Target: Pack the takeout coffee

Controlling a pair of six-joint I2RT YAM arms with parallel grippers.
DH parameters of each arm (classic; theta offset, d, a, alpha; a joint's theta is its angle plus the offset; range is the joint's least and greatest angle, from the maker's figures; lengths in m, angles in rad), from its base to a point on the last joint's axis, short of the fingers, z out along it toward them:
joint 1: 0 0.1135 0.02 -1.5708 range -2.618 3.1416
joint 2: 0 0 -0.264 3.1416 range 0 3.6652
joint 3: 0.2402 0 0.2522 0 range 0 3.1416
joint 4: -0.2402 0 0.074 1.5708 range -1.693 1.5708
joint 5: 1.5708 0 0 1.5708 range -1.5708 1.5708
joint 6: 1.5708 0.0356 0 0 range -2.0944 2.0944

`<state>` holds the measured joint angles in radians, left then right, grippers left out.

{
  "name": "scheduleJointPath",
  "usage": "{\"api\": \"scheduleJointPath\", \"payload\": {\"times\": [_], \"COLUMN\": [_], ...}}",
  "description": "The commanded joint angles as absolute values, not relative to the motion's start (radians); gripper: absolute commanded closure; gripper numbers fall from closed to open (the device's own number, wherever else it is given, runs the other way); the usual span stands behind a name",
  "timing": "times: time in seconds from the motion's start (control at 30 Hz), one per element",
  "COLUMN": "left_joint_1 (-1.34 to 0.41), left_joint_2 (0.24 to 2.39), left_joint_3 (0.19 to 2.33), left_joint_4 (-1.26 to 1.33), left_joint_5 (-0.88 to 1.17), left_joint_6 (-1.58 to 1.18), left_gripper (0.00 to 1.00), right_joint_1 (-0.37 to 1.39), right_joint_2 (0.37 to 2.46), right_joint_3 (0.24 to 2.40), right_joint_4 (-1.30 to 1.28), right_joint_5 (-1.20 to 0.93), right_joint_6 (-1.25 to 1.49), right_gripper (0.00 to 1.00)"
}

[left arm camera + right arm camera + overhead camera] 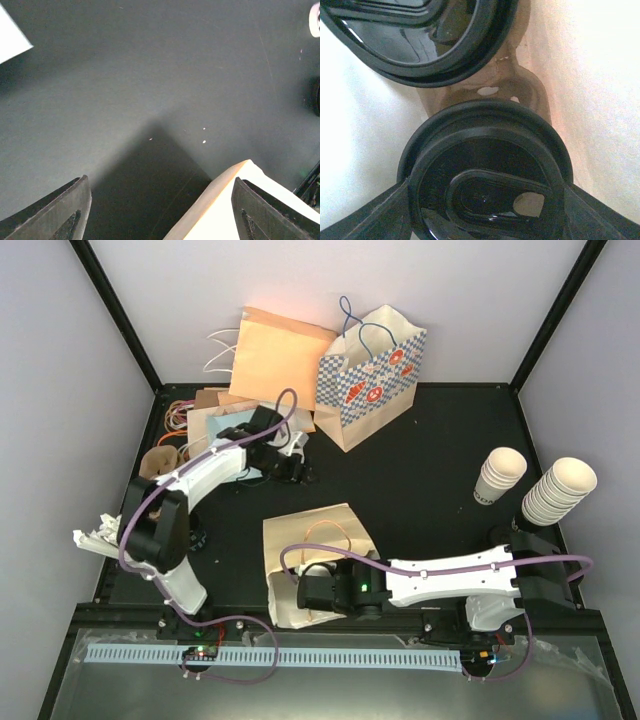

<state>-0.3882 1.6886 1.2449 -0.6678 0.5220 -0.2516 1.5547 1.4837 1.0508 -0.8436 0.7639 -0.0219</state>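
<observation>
— Where is the takeout coffee [480, 145]?

— Inside the paper bag [590, 75] that stands open on the table. The right wrist view looks straight onto its black lid, and the cup beneath is hidden by it.

— And the right gripper [485, 185]?

— Clamped on it. One finger meets the lid's rim at 8 o'clock and the other at 4 o'clock, with no gap showing on either side.

— Anything else in there?

— A second black lid [410, 35], at 11 o'clock of the first, near it but apart. Whether a cup sits under it, I cannot tell. The bag's cream walls rise on both sides.

— From above?

— The bag stands toward 6 o'clock on the black table [430, 460], and the right arm reaches into it from 3 o'clock. The coffee itself is out of sight there.

— The left gripper [160, 179]?

— Wide, with only bare table between its fingers. It hangs at about 11 o'clock of the cream bag. A cream paper corner [225, 200] pokes in at 5 o'clock of its wrist view, just beside one finger.

— Further out?

— A patterned bag [372, 375] stands at 1 o'clock of the cream bag. Two cup stacks [498, 475] sit at 2 o'clock, well apart from it.
</observation>
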Motion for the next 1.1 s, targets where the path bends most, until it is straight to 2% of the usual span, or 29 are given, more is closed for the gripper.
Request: {"api": "scheduleJointPath", "payload": {"times": [0.0,0.3,0.7,1.07], "left_joint_1": [-0.436,-0.463,-0.514,-0.524], "left_joint_2": [1.782,1.924,1.997,1.994], "left_joint_3": [1.354,1.414,1.418,1.42], "left_joint_4": [-0.745,-0.789,-0.852,-0.855], "left_joint_5": [0.541,0.615,0.723,0.729], "left_joint_6": [-0.182,-0.135,-0.077,-0.075], "left_gripper": [0.21,0.24,0.38,0.41], "right_joint_1": [1.561,1.56,1.55,1.526], "right_joint_2": [1.478,1.427,1.349,1.361], "right_joint_3": [1.021,0.951,0.872,0.883], "right_joint_4": [-0.801,-0.684,-0.499,-0.564], "right_joint_5": [0.87,0.848,0.852,0.788], "right_joint_6": [-0.027,-0.098,-0.241,-0.226], "right_gripper": [0.41,0.4,0.4,0.4]}}
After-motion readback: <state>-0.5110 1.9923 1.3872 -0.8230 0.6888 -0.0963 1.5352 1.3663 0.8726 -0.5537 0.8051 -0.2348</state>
